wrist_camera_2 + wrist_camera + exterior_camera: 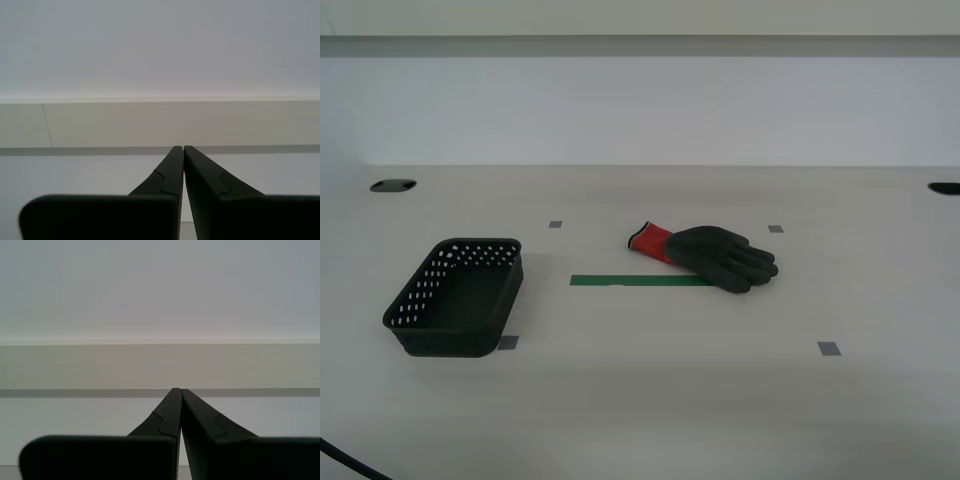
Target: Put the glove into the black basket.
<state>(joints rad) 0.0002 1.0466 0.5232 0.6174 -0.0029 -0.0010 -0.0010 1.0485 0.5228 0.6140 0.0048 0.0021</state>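
The glove (708,254) lies flat on the table near the middle, its red cuff toward the exterior view's left and its dark fingers toward the right. The black basket (457,296) stands on the table at the exterior view's left, and nothing shows inside it. Neither arm shows in the exterior view. My first gripper (177,390) is shut and empty, pointing at a pale wall. My second gripper (180,148) is shut and empty, pointing at the same kind of wall. Neither wrist view shows the glove or the basket.
A green tape strip (640,281) lies on the table just in front of the glove. Small grey tape squares (829,348) mark the tabletop. Dark cable holes (392,185) sit at the far corners. A black cable (350,462) crosses the near corner at the exterior view's left.
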